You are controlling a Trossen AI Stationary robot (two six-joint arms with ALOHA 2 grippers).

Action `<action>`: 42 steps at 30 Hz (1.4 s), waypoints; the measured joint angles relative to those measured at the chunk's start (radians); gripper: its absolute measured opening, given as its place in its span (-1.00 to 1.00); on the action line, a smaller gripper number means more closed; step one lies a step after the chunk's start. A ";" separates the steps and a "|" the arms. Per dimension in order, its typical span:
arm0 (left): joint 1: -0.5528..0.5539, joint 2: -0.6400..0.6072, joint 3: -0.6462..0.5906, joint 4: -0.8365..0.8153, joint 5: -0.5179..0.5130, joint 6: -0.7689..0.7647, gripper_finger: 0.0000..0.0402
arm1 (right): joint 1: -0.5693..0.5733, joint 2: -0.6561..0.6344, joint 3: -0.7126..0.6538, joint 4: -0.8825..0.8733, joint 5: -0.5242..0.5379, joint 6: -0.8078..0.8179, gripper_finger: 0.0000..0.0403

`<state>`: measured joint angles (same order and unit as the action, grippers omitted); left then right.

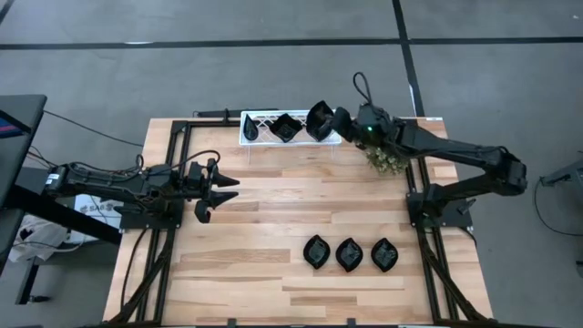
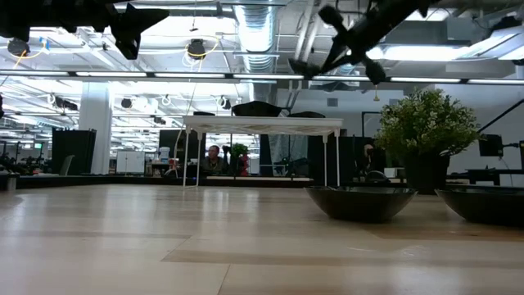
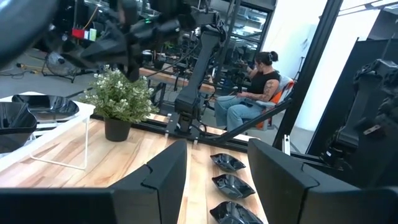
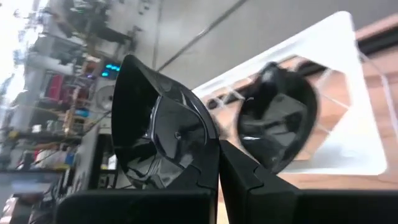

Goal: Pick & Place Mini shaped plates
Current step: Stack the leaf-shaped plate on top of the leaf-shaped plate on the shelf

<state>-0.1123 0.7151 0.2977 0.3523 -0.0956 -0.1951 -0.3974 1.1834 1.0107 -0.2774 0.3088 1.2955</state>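
Observation:
My right gripper [image 1: 334, 124] is over the right end of the white lattice tray [image 1: 260, 138] at the table's far edge. It is shut on a glossy black rounded-square plate [image 1: 319, 118], which also shows in the right wrist view [image 4: 155, 124]. Another black plate [image 1: 285, 128] lies on the tray and shows in the right wrist view too [image 4: 277, 124]. Three black leaf-shaped plates [image 1: 316, 252] [image 1: 349, 254] [image 1: 383, 254] rest in a row on the table near its front. My left gripper [image 1: 217, 188] is open and empty above the table's left side. My right gripper pinches the plate's rim [image 4: 200, 157] between its two fingers. The fingers come from the table's right side. The plate is lifted clear above the tray and tilted up on edge, its hollow side [image 4: 168, 134] turned toward the wrist camera.
A green potted plant [image 1: 387, 162] stands under the right arm, beside the tray's right end. The tray stands on thin white legs [image 2: 326, 160]. People sit in the room beyond the table [image 3: 258, 81]. Bare wood lies between the left gripper and the leaf plates.

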 joint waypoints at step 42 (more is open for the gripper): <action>0.000 0.000 0.000 0.016 0.000 0.006 -0.14 | -0.161 0.249 0.171 -0.298 -0.206 0.089 -1.00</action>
<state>-0.1123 0.7151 0.2977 0.3679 -0.0956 -0.1894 -0.5582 1.4321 1.1812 -0.5750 0.1032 1.3843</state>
